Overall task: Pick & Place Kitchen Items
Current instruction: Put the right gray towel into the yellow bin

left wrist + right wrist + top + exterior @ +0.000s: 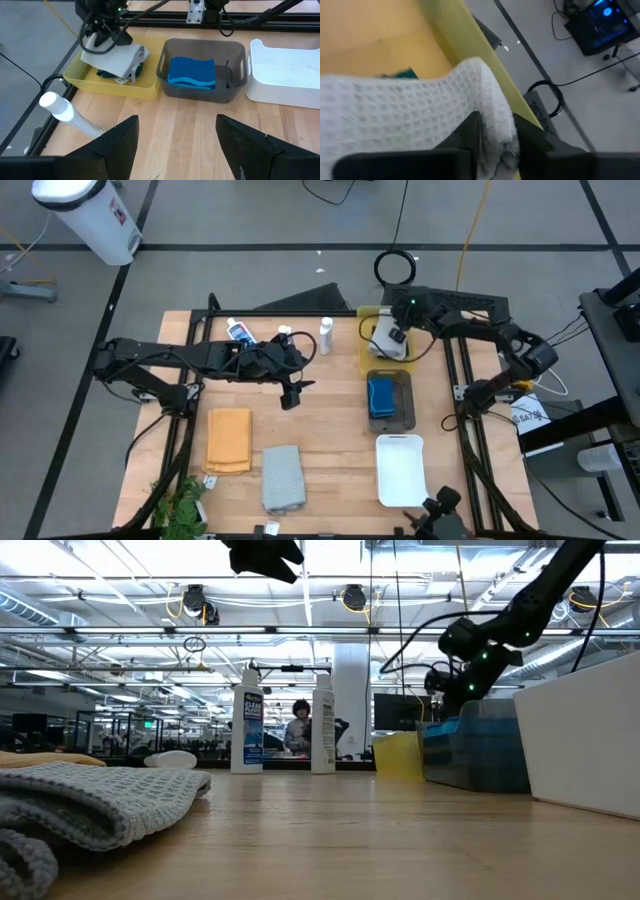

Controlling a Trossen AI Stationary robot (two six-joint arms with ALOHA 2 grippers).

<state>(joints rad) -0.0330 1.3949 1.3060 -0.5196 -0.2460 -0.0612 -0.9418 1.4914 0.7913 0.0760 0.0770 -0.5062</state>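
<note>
My right gripper (495,131) pinches grey waffle towel (420,100) by folded edge, over yellow tray (366,360) at upper centre of high view. Soft, light, floppy; hold near fold. Left gripper (175,135) spread apart, empty, mid-table.

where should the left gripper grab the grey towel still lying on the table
Come straight down on the grey towel and pinch across its narrow width near the middle. It lies flat and folded, long axis running front to back, beside the orange towel, so a top pinch gathers the layers. The left gripper hangs open nearby.
</note>
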